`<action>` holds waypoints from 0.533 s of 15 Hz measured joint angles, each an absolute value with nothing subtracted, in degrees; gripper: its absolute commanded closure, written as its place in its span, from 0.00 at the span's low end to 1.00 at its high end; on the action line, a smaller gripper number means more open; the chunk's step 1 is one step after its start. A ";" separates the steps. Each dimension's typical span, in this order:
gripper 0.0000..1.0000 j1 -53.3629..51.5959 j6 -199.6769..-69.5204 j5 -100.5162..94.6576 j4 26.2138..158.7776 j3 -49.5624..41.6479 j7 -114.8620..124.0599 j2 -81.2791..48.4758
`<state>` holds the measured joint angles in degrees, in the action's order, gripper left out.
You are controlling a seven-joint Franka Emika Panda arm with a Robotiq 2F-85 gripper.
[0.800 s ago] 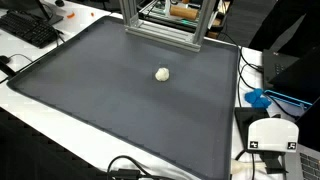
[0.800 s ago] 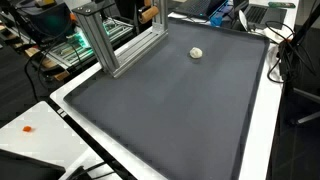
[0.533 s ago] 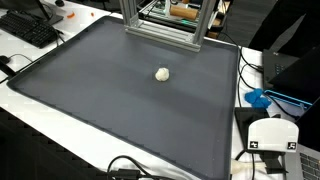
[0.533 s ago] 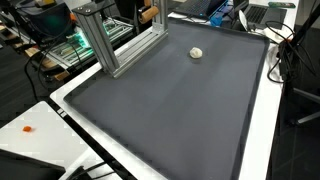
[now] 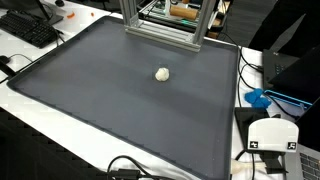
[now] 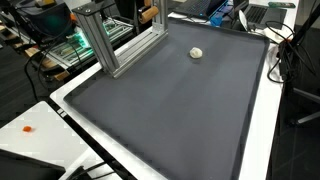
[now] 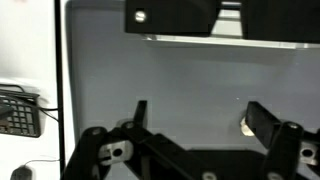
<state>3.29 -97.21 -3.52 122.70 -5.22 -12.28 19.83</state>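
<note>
A small, roundish white object point(image 5: 162, 73) point(image 6: 197, 53) lies alone on a dark grey mat point(image 5: 100, 85) point(image 6: 170, 110). Neither exterior view shows the arm or the gripper. In the wrist view my gripper point(image 7: 200, 108) hangs above the mat point(image 7: 180, 70), open, with nothing between its black fingers. There the white object point(image 7: 245, 127) peeks out at the inner edge of the right finger point(image 7: 266, 120), which partly hides it. The gripper is high above it.
An aluminium frame point(image 5: 165, 25) point(image 6: 115, 45) stands on the mat's far edge. On the white table around the mat are a black keyboard point(image 5: 28, 28) point(image 7: 15, 110), a blue item point(image 5: 258, 98), a white device point(image 5: 272, 135) and cables point(image 5: 125, 168).
</note>
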 measured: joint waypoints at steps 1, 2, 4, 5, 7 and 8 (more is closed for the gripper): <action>0.00 2.50 -97.25 -1.44 123.38 -4.46 -10.88 20.99; 0.00 1.78 -97.38 0.28 124.21 -3.65 -9.58 22.17; 0.00 0.34 -97.94 3.31 126.43 -2.07 -7.78 24.79; 0.00 -0.40 -98.43 4.63 127.75 -1.34 -7.37 26.11; 0.00 -1.98 -99.87 7.73 130.62 -0.15 -7.05 28.66; 0.00 -2.69 -100.95 8.74 132.12 0.46 -6.84 29.86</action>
<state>-2.69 -100.95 8.74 132.12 0.46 -6.84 29.86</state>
